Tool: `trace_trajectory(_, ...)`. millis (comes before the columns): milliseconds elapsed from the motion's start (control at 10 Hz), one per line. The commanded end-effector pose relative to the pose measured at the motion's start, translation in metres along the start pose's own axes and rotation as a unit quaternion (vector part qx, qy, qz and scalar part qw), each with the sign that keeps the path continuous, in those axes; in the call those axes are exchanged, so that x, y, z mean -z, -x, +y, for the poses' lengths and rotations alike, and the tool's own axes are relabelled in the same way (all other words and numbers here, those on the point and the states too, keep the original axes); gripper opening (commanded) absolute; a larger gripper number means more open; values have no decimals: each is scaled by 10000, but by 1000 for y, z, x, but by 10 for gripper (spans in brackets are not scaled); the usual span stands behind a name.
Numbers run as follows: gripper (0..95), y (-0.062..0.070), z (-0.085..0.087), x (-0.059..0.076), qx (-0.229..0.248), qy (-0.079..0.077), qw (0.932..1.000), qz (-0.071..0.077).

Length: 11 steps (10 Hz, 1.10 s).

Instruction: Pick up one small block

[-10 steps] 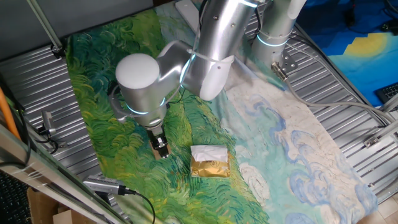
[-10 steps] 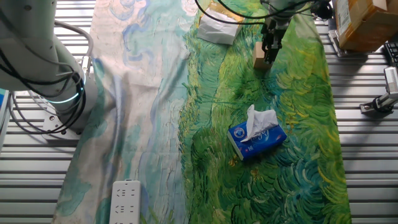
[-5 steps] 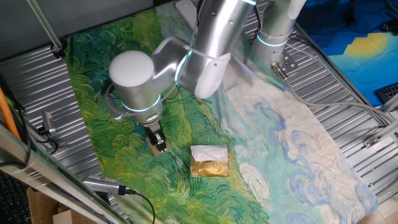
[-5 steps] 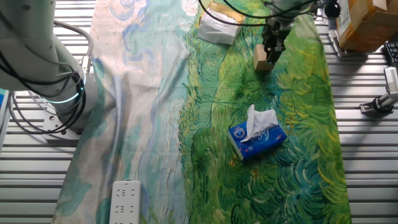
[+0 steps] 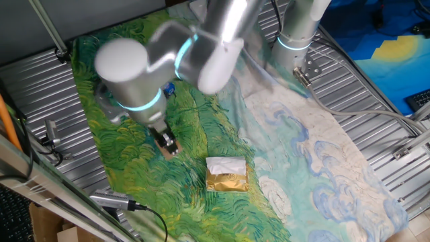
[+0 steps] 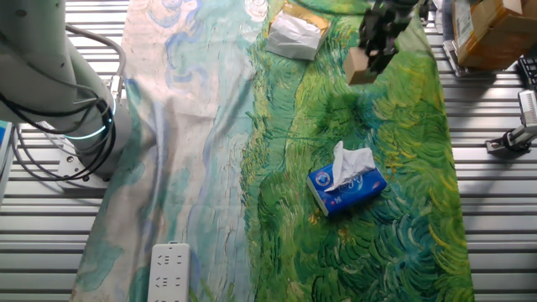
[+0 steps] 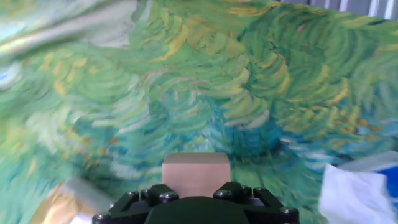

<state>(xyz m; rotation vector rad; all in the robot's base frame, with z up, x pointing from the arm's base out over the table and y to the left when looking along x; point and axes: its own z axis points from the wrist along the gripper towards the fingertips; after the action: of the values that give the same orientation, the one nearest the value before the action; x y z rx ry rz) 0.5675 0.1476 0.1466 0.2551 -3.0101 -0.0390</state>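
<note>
Item under task: small wooden block, a plain tan cube with flat faces and square edges.
Location of block: held between the fingers of the end effector, above the green part of the painted cloth; in the hand view the block sits directly ahead of the finger mount, and no contact with the cloth is visible beneath it.
End effector state: clamped on the block. In one fixed view the end effector is blurred, but the block can plainly be made out at the finger ends.
Handling, weight: judged light; bare wood of this size should put little load on the grip.
Handling, stiffness: judged rigid; it should not deform or crush under firm finger pressure.
Handling, surface: matte and unvarnished as far as can be seen, so friction against the pads is likely good; slip risk judged low.
Handling, fragility: judged robust; a drop onto the cloth would probably do no harm.
Preferred hold: two opposite flat faces, pads centred on the faces and clear of the corners, so the cube cannot pivot out.
Present hold: appears to be across opposite side faces; exact pad placement cannot be confirmed.
Neighbouring items: gold-and-white foil packet nearby on the worktop; blue-and-white tissue pack well apart from the block; white power strip at the far end.
</note>
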Motion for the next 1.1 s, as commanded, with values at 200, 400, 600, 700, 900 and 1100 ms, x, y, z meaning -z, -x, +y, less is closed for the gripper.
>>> trace_trajectory(200, 0, -23, 0, 49, 231, -2, 9997, 51)
trace_trajectory(400, 0, -37, 1, 75, 334, -12, 9994, 16)
trace_trajectory(600, 0, -49, 2, 92, 357, -5, 9993, -58)
trace_trajectory(700, 0, -52, 3, 98, 362, -10, 9993, -88)
trace_trajectory(900, 0, -53, 7, 104, 316, -7, 9995, -79)
trace_trajectory(1100, 0, -58, 12, 110, 319, -38, 9994, -93)
